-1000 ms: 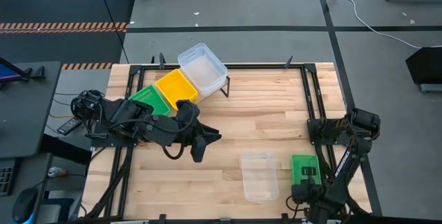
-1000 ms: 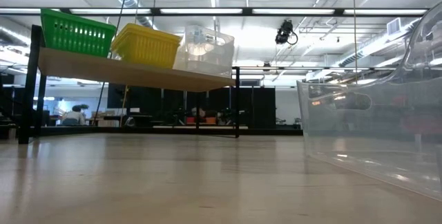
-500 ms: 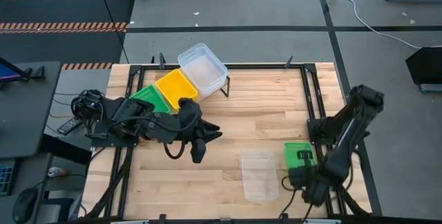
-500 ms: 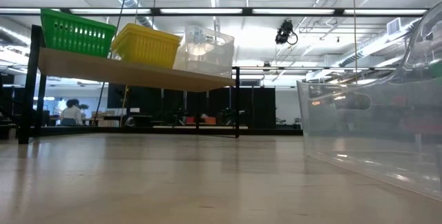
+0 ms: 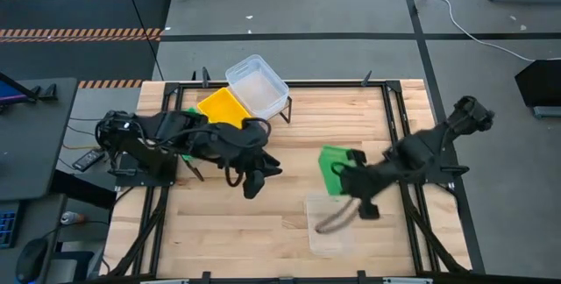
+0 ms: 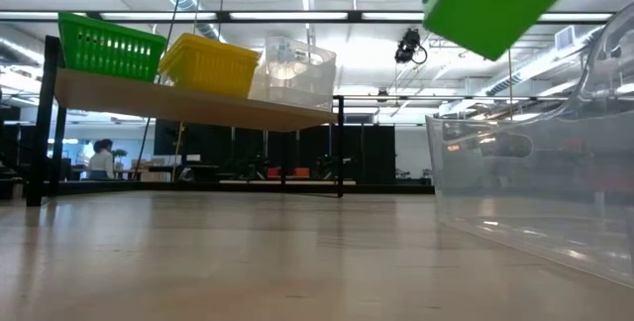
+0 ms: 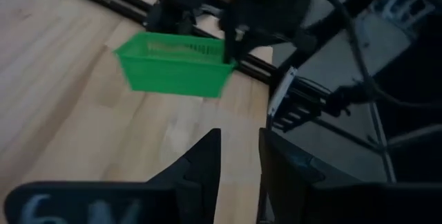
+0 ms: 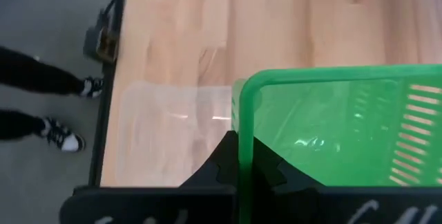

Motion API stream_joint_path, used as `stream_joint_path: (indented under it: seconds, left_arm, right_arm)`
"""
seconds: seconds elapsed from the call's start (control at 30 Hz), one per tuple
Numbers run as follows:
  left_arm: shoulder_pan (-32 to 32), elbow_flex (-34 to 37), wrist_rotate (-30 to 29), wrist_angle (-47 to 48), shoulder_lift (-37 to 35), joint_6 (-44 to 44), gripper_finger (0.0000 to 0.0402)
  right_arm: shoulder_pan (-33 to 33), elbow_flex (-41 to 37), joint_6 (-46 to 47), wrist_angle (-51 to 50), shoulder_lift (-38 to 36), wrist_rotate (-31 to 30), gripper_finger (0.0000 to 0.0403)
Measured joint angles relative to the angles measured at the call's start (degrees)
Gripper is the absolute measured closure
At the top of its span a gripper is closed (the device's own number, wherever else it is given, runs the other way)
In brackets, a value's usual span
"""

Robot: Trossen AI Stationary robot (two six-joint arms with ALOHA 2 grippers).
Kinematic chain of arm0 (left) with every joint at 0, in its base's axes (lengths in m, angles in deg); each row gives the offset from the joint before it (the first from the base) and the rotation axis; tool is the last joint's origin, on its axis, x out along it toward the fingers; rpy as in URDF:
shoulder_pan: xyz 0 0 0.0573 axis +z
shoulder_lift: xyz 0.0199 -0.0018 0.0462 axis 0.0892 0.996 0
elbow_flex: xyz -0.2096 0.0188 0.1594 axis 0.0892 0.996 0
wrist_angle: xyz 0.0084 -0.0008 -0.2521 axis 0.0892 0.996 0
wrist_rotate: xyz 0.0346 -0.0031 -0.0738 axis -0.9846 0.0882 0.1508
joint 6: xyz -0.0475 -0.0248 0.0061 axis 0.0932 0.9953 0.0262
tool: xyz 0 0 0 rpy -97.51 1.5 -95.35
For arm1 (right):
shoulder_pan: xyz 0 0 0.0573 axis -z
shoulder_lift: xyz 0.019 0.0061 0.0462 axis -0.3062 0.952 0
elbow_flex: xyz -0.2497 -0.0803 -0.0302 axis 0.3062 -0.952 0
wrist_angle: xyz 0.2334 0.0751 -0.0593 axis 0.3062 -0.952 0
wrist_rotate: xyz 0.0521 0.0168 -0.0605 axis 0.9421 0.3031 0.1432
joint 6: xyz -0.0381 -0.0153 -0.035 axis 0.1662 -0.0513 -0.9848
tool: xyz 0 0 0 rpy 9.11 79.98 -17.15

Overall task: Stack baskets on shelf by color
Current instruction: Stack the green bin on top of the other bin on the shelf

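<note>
Slatted wooden tabletop [image 5: 263, 223] carries one clear plastic bin [image 5: 329, 229] unshelved. Right jaws [image 5: 349, 163] grip a green slotted basket [image 5: 333, 168] aloft; left jaws [image 5: 254, 179] seemingly narrow. Plywood shelf [image 6: 178, 103] holds three colours.

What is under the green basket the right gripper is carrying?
The green basket hangs clamped in the right gripper above bare wooden tabletop. The clear basket lies just beside it on the table. The basket hides the boards directly beneath it.
</note>
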Motion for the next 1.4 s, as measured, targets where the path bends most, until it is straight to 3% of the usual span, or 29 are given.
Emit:
stream_joint_path:
  seconds: [0.13,0.27,0.5,0.73,1.03,1.23,1.4]
  left_arm:
    - [0.8,0.0,0.7,-0.4,-0.1,-6.1,0.0296]
    - [3.5,0.0,1.8,-0.5,-0.7,-12.9,0.0296]
    - [10.9,0.0,22.8,8.6,-0.5,-19.6,0.0277]
    - [13.3,-0.1,31.8,9.9,-0.2,-24.9,0.0210]
    - [11.2,-0.1,32.1,9.9,3.0,-29.4,0.0146]
    - [11.3,-0.1,31.2,8.2,4.7,-31.1,0.0143]
    - [11.2,-0.1,36.3,10.2,6.8,-31.4,0.0152]
  right_arm:
    - [4.7,4.1,-2.1,0.7,2.0,2.3,0.0396]
    - [7.2,8.2,-11.6,4.5,5.5,7.1,0.0396]
    - [8.0,15.8,-30.1,5.6,11.5,9.3,0.0396]
    - [9.5,16.6,-39.3,5.9,12.9,17.9,0.0396]
    - [10.7,16.6,-44.2,10.0,12.8,22.0,0.0395]
    - [11.3,16.6,-45.0,13.2,12.8,22.7,0.0395]
    - [11.8,16.6,-45.0,14.3,12.8,22.6,0.0395]
